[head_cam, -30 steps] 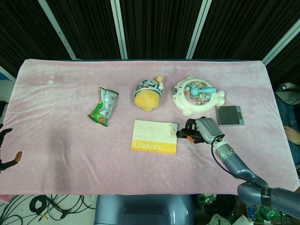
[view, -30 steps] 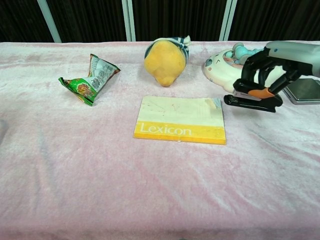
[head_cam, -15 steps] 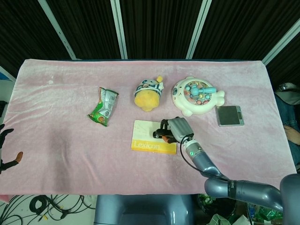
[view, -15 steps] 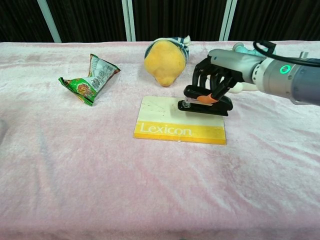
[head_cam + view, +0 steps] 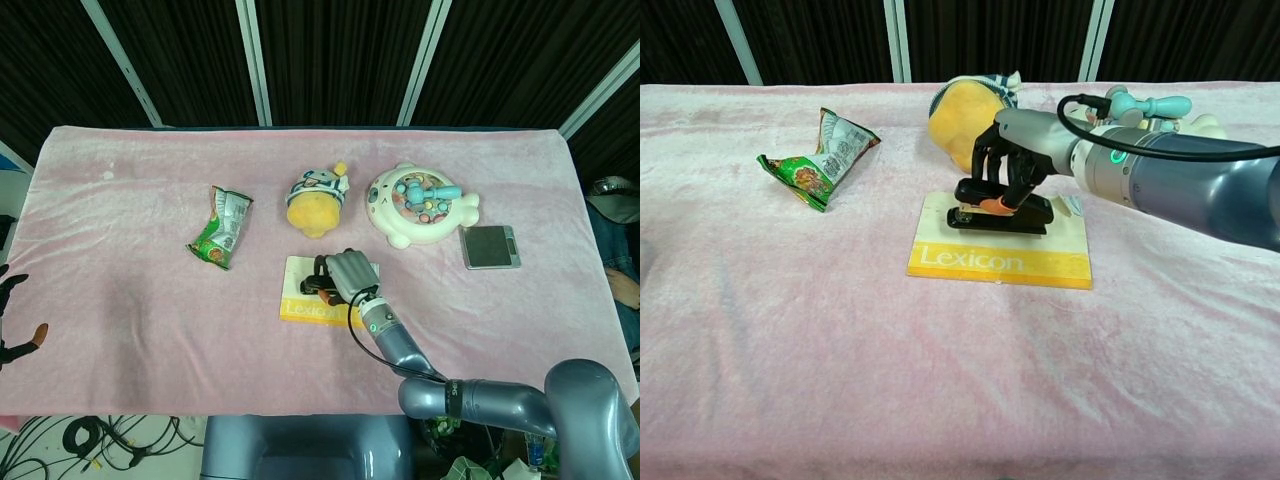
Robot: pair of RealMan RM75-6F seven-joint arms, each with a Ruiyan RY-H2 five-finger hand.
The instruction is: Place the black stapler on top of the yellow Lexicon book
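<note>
Over the book [image 5: 1000,250], stapler-gripping right hand [image 5: 1008,170]

"Lexicon" in white letters on the yellow band of the book [image 5: 1000,250]

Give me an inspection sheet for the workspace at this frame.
Surface: pink cloth over the table, wrinkled.
Job's things: black stapler over the yellow Lexicon book; contact unclear.
Clutter: green snack packet, yellow plush toy, white toy, small dark scale.
Hands: right hand grips the stapler from above; left hand at the left edge, holding nothing.
Cables: black cable along the right arm; cables on the floor.
Surroundings: dark slatted wall.
</note>
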